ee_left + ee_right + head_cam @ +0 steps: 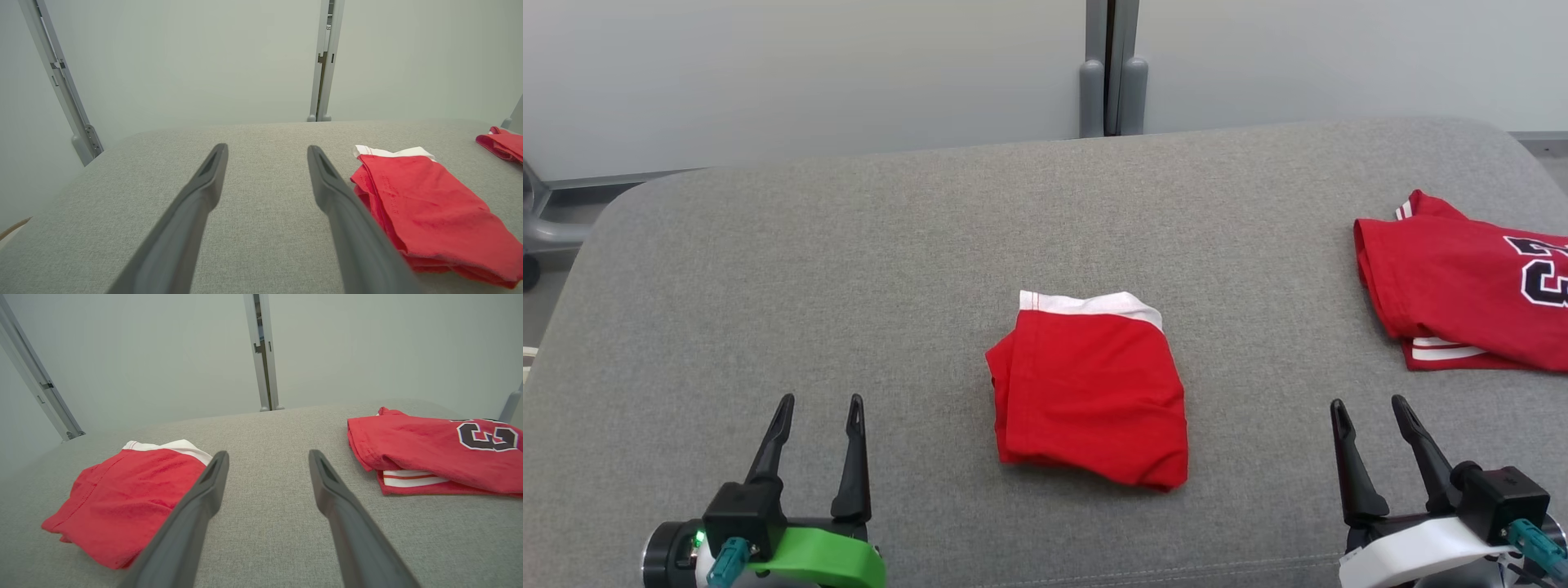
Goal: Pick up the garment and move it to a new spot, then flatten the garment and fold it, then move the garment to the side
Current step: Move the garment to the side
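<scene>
A red garment (1090, 392) with a white band along its far edge lies folded into a compact rectangle in the middle of the grey padded table (915, 237). My left gripper (821, 400) hovers open near the front edge, left of the garment, with nothing between its fingers. To the garment's right, my right gripper (1368, 402) is open and empty too. In the left wrist view the garment (429, 204) lies right of the open left gripper (267, 149). In the right wrist view the garment (130, 498) sits left of the open right gripper (269, 454).
A second red piece, a jersey (1470, 286) with black-and-white lettering, lies folded at the table's far right edge, also seen as the jersey (429, 453) and the jersey (500, 143). Pale wall panels with a grey post (1112, 69) stand behind the table.
</scene>
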